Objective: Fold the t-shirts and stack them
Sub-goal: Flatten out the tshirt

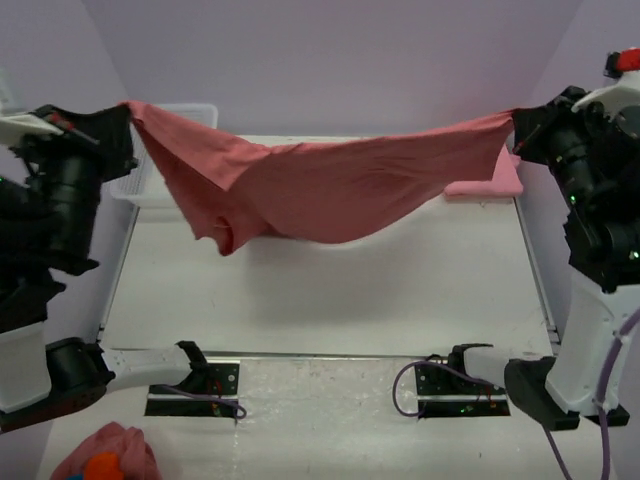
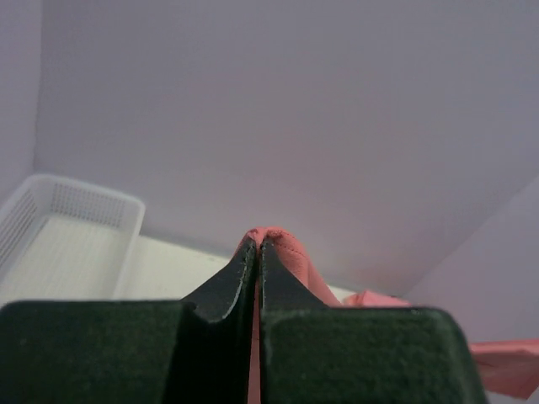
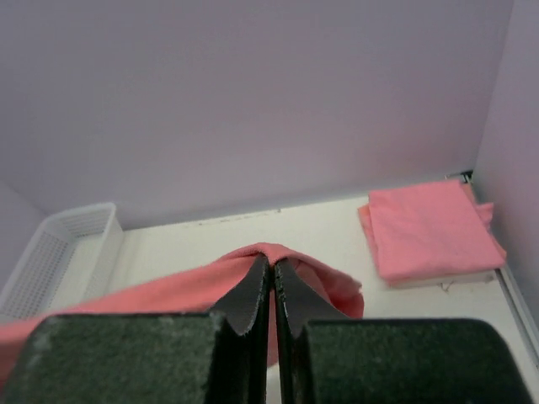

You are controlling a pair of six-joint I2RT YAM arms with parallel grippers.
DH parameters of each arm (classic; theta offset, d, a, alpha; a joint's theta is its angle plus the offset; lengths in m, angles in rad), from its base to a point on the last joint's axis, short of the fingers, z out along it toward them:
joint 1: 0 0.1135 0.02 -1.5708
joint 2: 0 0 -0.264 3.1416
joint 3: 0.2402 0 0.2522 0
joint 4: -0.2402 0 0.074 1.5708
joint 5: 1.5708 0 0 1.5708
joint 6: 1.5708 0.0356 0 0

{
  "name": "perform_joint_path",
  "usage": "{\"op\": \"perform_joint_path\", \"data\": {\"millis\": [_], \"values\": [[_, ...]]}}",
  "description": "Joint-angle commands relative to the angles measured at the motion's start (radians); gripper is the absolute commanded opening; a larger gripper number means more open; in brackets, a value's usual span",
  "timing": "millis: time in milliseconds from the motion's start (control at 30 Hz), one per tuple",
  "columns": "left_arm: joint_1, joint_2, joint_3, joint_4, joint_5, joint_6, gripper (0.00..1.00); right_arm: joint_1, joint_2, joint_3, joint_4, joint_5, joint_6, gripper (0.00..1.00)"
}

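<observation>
A dusty rose-red t-shirt (image 1: 330, 190) hangs stretched in the air across the back of the table, sagging in the middle. My left gripper (image 1: 128, 112) is shut on its left corner, and the pink hem (image 2: 274, 240) pokes out past the closed black fingertips. My right gripper (image 1: 515, 125) is shut on the right corner, with cloth (image 3: 168, 290) draped over its fingers (image 3: 290, 290). A lighter pink t-shirt (image 3: 429, 231) lies folded flat at the back right of the table (image 1: 330, 290), partly hidden in the top view as a folded tee (image 1: 490, 182).
A white mesh basket (image 1: 150, 175) stands at the back left, also seen as the basket (image 2: 67, 244) and the basket (image 3: 59, 252) in the wrist views. A small pink cloth lump with an orange patch (image 1: 105, 455) lies at the near left. Walls enclose the table.
</observation>
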Motion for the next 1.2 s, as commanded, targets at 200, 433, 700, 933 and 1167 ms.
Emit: {"op": "perform_joint_path", "data": {"millis": [200, 433, 700, 933, 1167], "values": [[0.024, -0.110, 0.114, 0.326, 0.531, 0.167, 0.00, 0.007, -0.229, 0.068, 0.017, -0.200, -0.045, 0.00], [0.044, 0.029, 0.185, 0.383, 0.604, 0.193, 0.00, 0.008, -0.223, 0.136, 0.012, -0.280, -0.015, 0.00], [0.044, 0.336, 0.253, 0.446, 0.265, 0.445, 0.00, 0.008, -0.111, -0.154, 0.141, -0.134, -0.027, 0.00], [0.338, 0.441, -0.075, 0.416, 0.427, 0.173, 0.00, 0.011, 0.015, -0.422, 0.288, 0.002, -0.041, 0.00], [0.614, 0.635, -0.325, 0.486, 0.533, 0.058, 0.00, 0.016, 0.322, -0.473, 0.348, 0.051, -0.062, 0.00]]}}
